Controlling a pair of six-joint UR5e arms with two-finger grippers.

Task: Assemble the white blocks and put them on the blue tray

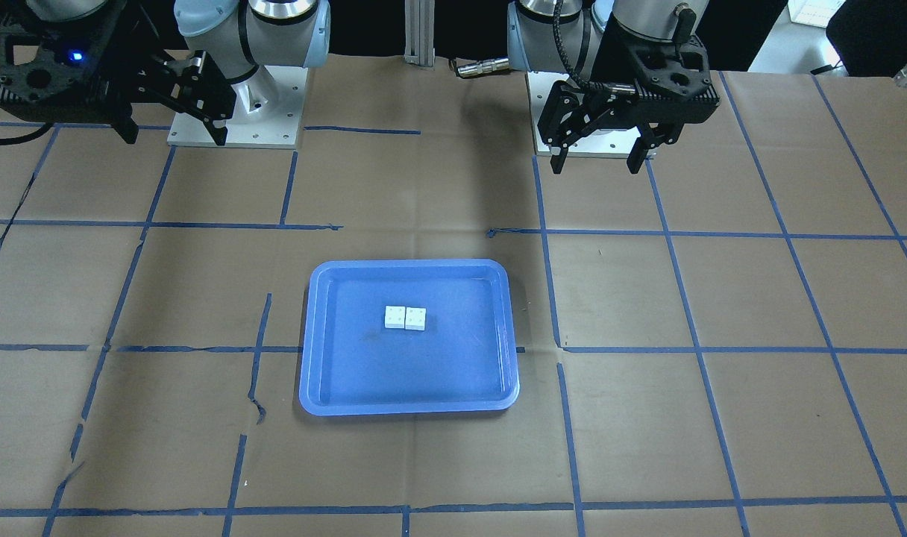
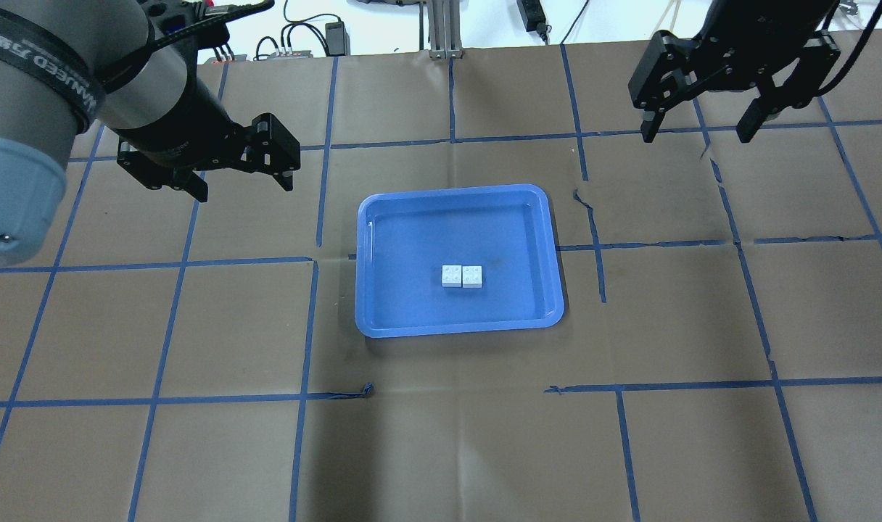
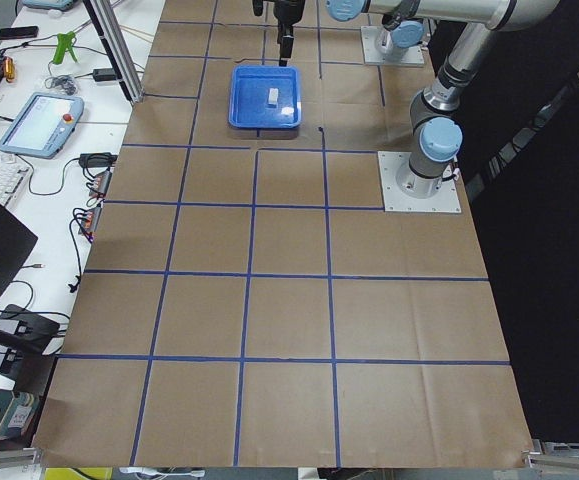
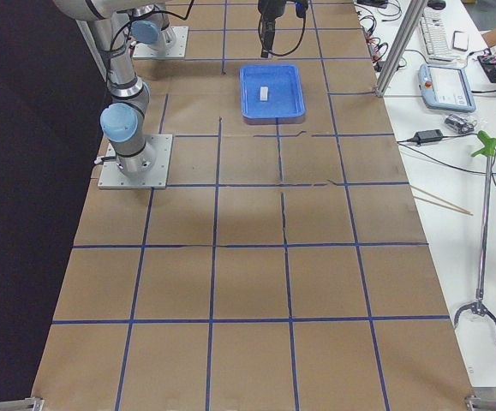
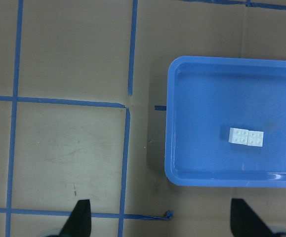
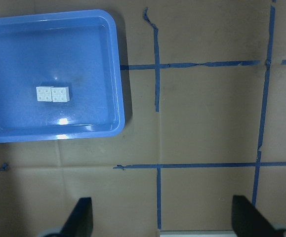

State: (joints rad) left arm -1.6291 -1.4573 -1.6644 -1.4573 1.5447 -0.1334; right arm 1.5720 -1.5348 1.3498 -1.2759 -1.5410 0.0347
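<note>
The two white blocks lie side by side, touching, studs up, near the middle of the blue tray. They also show in the front view inside the tray, in the left wrist view and in the right wrist view. My left gripper is open and empty, hovering above the table off the tray's left near corner; it also shows in the front view. My right gripper is open and empty, high at the far right, well away from the tray.
The table is covered in brown paper with a grid of blue tape, torn in places. The arm bases stand at the robot's edge. A side bench with a teach pendant and cables runs along the table's edge.
</note>
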